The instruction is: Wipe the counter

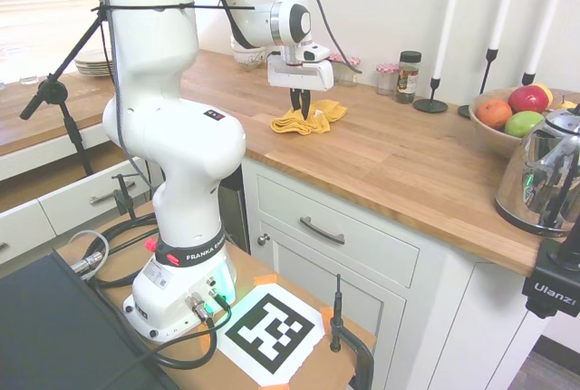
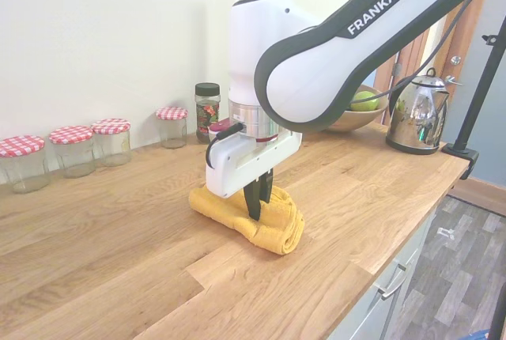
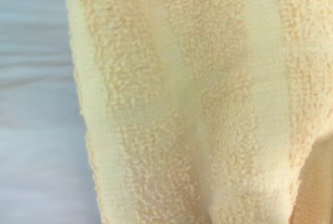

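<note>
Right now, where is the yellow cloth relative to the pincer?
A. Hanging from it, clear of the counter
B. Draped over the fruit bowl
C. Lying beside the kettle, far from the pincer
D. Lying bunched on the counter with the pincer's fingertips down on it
D: the yellow cloth lies bunched on the counter, and the pincer has its nearly closed fingertips down on it.
</note>
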Robot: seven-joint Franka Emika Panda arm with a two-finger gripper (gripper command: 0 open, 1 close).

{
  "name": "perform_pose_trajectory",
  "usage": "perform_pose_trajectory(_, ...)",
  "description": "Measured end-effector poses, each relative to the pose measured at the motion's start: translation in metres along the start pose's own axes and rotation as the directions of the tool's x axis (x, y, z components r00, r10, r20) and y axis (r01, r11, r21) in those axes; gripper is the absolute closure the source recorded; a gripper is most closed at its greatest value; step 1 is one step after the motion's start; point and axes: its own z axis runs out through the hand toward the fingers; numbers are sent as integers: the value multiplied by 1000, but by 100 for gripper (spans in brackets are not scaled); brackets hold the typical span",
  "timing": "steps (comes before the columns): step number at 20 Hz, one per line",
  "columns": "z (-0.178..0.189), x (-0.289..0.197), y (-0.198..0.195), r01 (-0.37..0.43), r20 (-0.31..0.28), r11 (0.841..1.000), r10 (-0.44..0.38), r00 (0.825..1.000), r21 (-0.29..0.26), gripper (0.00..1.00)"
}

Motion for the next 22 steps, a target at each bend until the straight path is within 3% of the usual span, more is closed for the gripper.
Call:
perform_pose_trajectory(9,15,97,90,-96,62,993,92,994,65,100)
perform_pose_trajectory(16,30,172,200,-209,100,971,197,975,119,100)
perform_pose_trajectory(21,33,193,235,-245,110,959,231,967,140,100)
perform_pose_trajectory(22,33,193,235,-247,111,959,232,966,140,0)
